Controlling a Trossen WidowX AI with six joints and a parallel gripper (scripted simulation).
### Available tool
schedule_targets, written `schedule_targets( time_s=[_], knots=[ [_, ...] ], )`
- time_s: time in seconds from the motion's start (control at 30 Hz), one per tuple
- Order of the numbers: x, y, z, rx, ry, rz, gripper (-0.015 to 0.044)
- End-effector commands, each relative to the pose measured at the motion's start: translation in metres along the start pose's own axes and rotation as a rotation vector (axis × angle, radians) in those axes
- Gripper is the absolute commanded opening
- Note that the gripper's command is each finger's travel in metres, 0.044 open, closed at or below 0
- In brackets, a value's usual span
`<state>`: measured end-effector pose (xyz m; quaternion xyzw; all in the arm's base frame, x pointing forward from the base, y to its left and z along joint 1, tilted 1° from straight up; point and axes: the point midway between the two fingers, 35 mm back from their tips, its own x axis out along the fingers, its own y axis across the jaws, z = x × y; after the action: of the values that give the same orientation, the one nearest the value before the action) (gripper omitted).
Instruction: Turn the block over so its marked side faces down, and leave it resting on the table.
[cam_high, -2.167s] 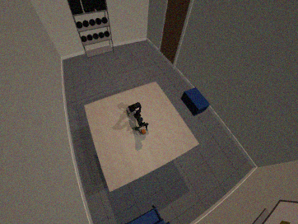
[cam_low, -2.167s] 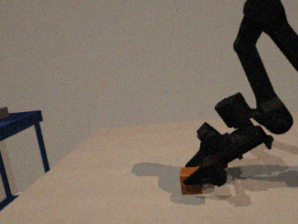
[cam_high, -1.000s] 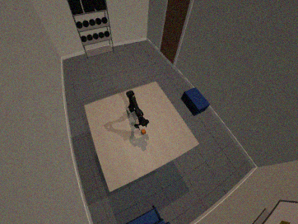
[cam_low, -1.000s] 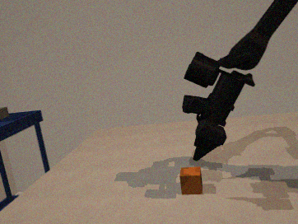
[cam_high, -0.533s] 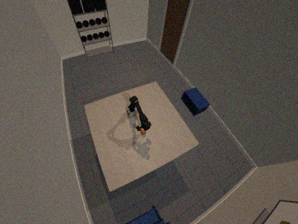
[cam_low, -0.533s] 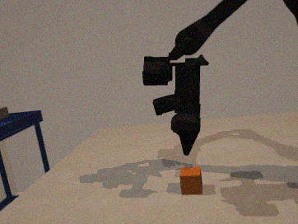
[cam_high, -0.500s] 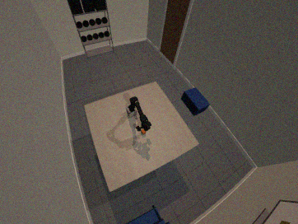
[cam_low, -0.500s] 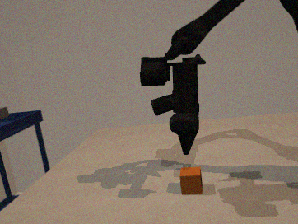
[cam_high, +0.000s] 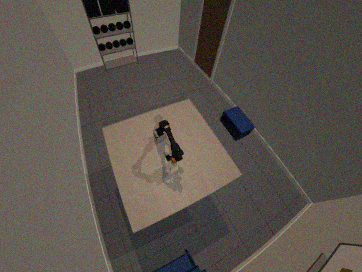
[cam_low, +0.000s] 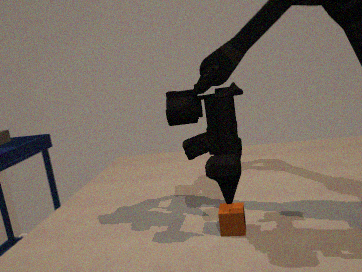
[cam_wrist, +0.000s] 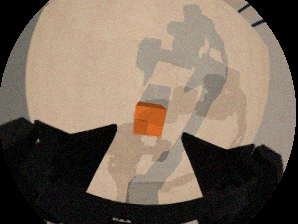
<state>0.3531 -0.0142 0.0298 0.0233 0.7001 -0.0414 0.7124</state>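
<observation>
An orange block sits flat on the pale table. In the wrist view a small darker square shows near one corner of its top face; I cannot tell whether this is the mark or a shadow. My gripper points nearly straight down above the block, fingers open and empty. In the wrist view the block appears between and slightly beyond the fingertips, turned a little. In the exterior view the fingertips overlap the block's top edge; the exact gap is unclear.
Shadows of the arm lie across the table around the block. A blue-framed table stands beyond the table's left edge in the exterior view. A blue box and a rack stand on the floor away from the arm.
</observation>
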Motion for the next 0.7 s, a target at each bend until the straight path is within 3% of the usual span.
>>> schedule_targets(
  time_s=[0.0, 0.67],
  knots=[
    [0.014, 0.001, 0.001, 0.002, -0.003, 0.004, 0.0440],
    [0.041, 0.001, 0.001, 0.002, -0.003, 0.004, 0.0440]
  ],
)
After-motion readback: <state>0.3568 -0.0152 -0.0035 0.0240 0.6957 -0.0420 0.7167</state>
